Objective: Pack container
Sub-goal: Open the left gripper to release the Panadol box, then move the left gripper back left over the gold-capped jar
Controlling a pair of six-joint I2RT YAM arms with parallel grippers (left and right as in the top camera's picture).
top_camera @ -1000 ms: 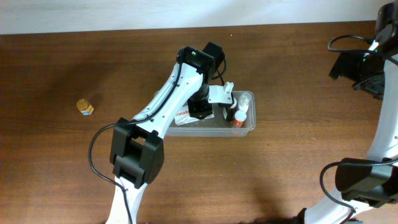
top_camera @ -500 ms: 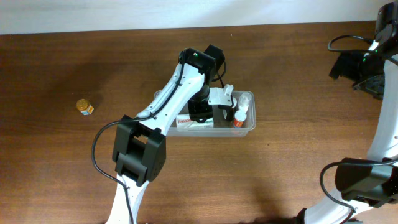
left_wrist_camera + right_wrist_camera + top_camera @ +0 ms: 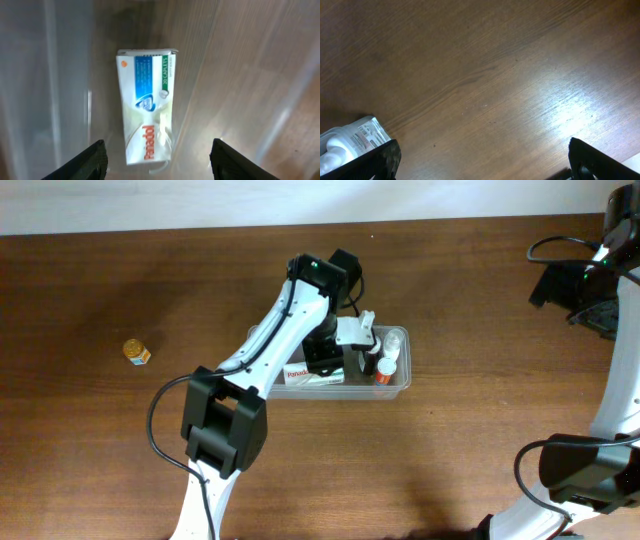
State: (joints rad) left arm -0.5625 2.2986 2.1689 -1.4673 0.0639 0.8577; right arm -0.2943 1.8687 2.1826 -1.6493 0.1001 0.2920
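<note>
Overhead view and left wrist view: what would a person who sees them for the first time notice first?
The left arm reaches over the clear container in the middle of the brown table; the left gripper hangs open above a white Panadol box lying flat in it. Small bottles are at the container's right end, and a small orange jar sits alone on the table far to the left.

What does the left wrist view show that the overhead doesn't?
Left wrist only: the readable print on the Panadol box, which lies flat on the floor of the container. It also shows the left gripper open, with a finger on either side of the box and neither touching it.
Overhead only: the small bottles at the container's right end and a small orange jar far off on the table.
Both: the box inside the container.
</note>
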